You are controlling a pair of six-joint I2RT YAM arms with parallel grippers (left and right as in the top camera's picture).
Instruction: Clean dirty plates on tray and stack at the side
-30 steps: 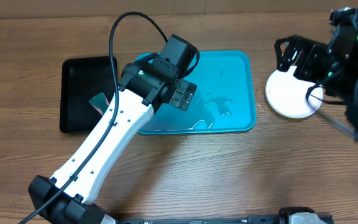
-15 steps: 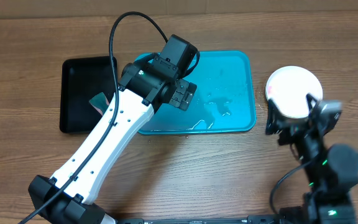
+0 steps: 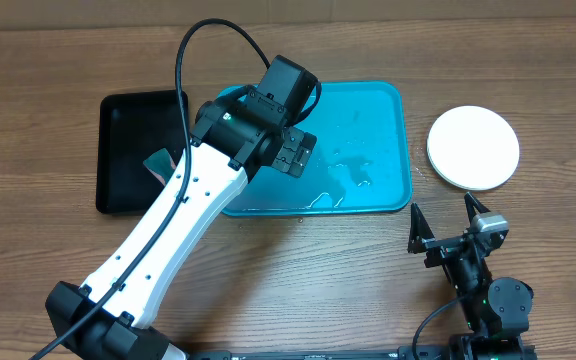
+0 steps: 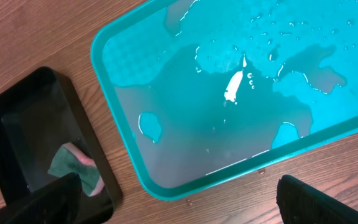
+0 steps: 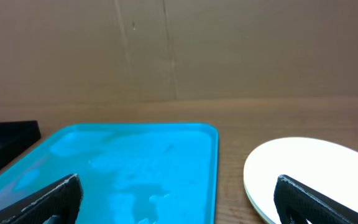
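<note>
The turquoise tray (image 3: 378, 110) lies mid-table, wet with puddles and with no plates on it; it also shows in the left wrist view (image 4: 185, 118) and the right wrist view (image 5: 135, 162). A round white plate (image 3: 473, 148) lies on the table right of the tray, also in the right wrist view (image 5: 316, 165). Whether other plates lie under it I cannot tell. My left gripper (image 3: 295, 153) hangs open and empty over the tray's left part (image 4: 179, 211). My right gripper (image 3: 444, 218) is open and empty, low near the front edge, facing the tray and plate (image 5: 179, 205).
A black tray (image 3: 128, 150) lies left of the turquoise tray with a green sponge (image 3: 158, 162) in it, also in the left wrist view (image 4: 73, 165). Water drops lie on the wood beside the turquoise tray's front rim.
My right arm has drawn back from above the white plate to the table's front right, leaving the plate lying there. The left arm has not moved.
</note>
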